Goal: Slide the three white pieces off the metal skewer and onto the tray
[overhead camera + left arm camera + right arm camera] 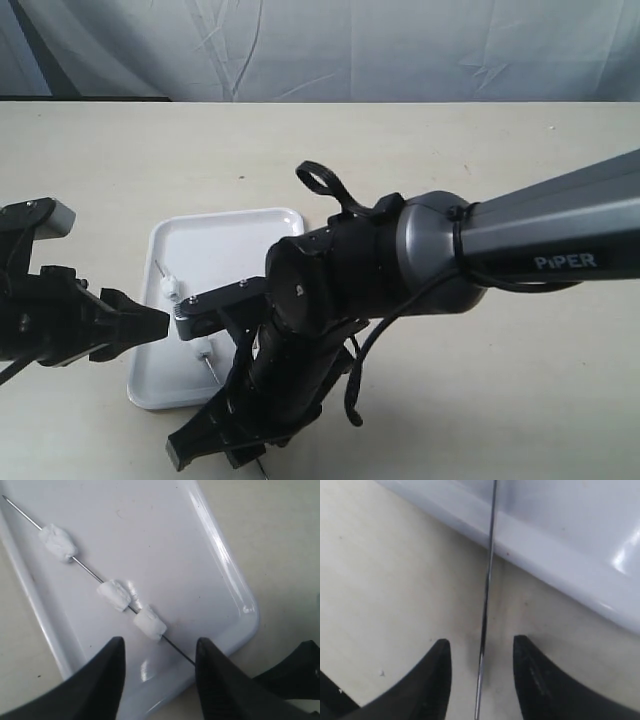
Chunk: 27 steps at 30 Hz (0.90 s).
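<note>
The white tray lies on the table. On it rests the thin metal skewer, threaded through three white pieces. My left gripper hovers open over the tray's end, the nearest piece just beyond its fingertips. The skewer's bare end runs past the tray rim over the table. My right gripper is open and straddles that end, with a gap on both sides. In the exterior view only two pieces show.
The tray sits on a beige tabletop with a pale cloth backdrop behind. My right arm reaches across the middle and hides the tray's near right part. The left arm comes in low from the left edge.
</note>
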Each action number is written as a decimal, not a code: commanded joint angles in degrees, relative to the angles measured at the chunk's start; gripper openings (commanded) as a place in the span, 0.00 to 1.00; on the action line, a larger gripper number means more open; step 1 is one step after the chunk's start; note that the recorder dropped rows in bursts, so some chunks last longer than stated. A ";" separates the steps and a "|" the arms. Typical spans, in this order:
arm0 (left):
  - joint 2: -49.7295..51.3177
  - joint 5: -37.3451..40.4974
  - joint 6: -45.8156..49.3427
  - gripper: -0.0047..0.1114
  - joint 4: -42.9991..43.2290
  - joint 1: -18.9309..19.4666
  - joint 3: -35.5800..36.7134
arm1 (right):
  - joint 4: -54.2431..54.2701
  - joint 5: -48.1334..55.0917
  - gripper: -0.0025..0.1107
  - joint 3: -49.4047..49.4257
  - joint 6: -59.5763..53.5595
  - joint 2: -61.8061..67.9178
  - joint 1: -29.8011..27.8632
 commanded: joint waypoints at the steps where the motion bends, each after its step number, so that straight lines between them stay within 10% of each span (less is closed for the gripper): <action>1: 0.03 -0.29 -0.15 0.42 -0.36 -0.33 0.26 | -0.16 0.21 0.37 -0.20 0.00 1.17 0.25; 9: 0.03 -0.29 -0.15 0.42 -0.36 -0.33 0.26 | -0.07 -0.18 0.35 -0.20 0.00 1.38 0.61; 14: 0.03 -0.61 -0.03 0.42 -1.76 -0.33 0.26 | 0.06 -0.70 0.02 -0.20 0.00 1.38 0.61; 27: -0.31 0.48 -5.51 0.42 -5.86 -0.33 0.26 | -2.66 -0.40 0.02 -0.20 0.00 -1.05 0.50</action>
